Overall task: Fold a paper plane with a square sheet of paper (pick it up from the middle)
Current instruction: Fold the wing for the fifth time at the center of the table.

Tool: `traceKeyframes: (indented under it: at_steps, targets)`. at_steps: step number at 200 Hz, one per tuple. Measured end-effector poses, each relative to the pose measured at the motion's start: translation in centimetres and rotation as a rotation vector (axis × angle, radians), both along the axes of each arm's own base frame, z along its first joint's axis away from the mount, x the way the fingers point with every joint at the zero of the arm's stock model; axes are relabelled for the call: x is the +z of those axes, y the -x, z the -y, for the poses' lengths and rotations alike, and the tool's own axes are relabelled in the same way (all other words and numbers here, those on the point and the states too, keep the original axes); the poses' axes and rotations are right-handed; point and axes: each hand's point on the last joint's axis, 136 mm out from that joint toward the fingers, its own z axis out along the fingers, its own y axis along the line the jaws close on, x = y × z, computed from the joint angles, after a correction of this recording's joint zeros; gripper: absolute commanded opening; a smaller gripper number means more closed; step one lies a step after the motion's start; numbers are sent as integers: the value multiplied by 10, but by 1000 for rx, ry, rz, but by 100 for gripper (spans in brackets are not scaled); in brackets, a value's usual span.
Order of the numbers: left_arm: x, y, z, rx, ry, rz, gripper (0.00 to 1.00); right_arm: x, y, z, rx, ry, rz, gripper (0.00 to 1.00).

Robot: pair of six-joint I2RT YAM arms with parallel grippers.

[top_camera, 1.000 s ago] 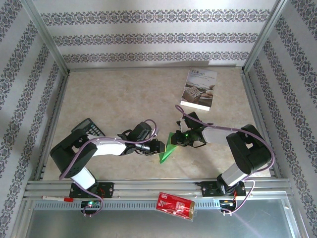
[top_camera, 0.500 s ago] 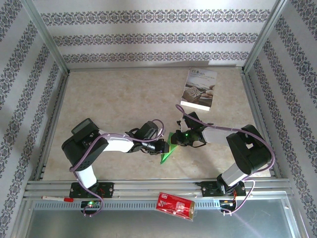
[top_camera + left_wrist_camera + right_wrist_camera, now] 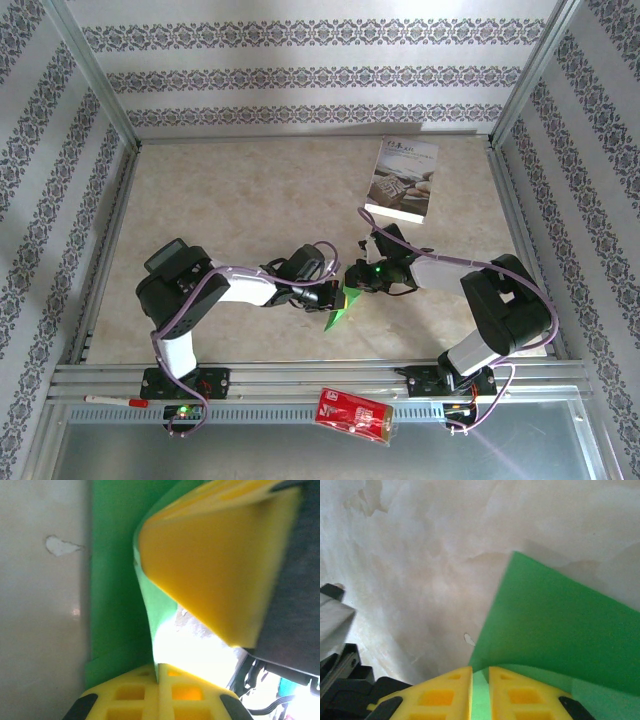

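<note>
— How is the light from overhead?
— Bright and even. The beige marbled tabletop [image 3: 250,200] carries only soft, short shadows close beneath both arms.
— And the left wrist camera?
— Too close. The broad yellow plastic finger [image 3: 215,570] just ahead of the tool is blurred, and a white patch below it is blown out.
— Right wrist?
— Clearer. The thin bright green paper sheet [image 3: 560,630] ahead of the fingertips throws a faint grey shadow along its far edge.

Marbled beige table [image 3: 250,200] carries 1 white printed booklet [image 3: 402,180], far right.
</note>
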Motion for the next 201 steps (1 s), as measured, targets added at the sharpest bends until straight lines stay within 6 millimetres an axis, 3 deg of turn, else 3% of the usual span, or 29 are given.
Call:
traceKeyframes:
  at_steps: [50, 98, 157, 201]
  targets:
    - [-1, -2, 2, 12, 17, -4, 0, 4, -2, 2, -7, -22, -5, 19]
    - [-2, 2, -4, 43, 49, -38, 0, 30, -6, 11, -10, -61, 47, 25]
    - [14, 1, -3, 84, 113, -74, 0, 45, 10, 18, 42, -44, 63, 30]
    - [26, 0, 2, 95, 177, -90, 0, 43, 16, 14, 74, -32, 51, 29]
